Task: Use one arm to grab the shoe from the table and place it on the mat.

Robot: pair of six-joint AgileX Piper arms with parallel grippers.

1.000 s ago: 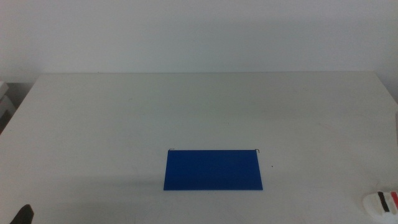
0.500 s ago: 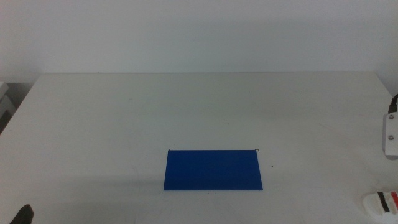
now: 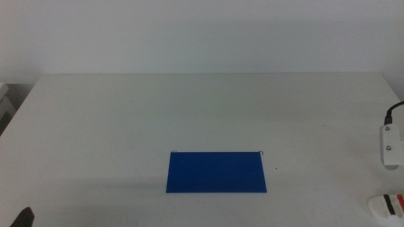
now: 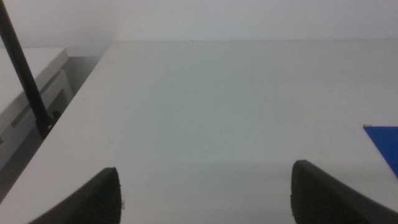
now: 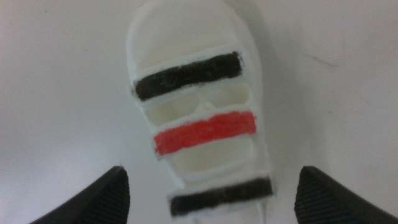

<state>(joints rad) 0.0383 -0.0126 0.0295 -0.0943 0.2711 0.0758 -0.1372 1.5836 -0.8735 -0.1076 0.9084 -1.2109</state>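
Middle view: shoe (image 3: 386, 205) at near right corner of worktop (image 3: 189, 113), only partly in frame, well apart from mat (image 3: 216, 172), which lies flat near centre, a bit toward near edge. Part of right arm (image 3: 391, 144) showing at right edge, above shoe, w/ cable on top. Left tool (image 4: 205, 193) parked at near left corner; jaws wide apart, nothing betw. them, only bare worktop and a sliver of mat edge ahead.

Right wrist view: right tool (image 5: 211, 193) directly over shoe, jaws spread wide, one either side of sole, empty, not touching yet as far as can be told. Shoe upright on sole, three straps across top: black, red, black.

Handling, as judgement: prob. light, foam-type thick sole, fairly stiff, slight give under squeeze. Straps look soft, thin; poor place to pinch, likely to flex or slip. Best hold: across sole sides at mid-length, near red strap, so weight balances and toe/heel don't tip. Smooth white sides could be a bit slippery; firm close needed. Not fragile; little risk from pressure. Pick not yet done; carry left toward mat to come.
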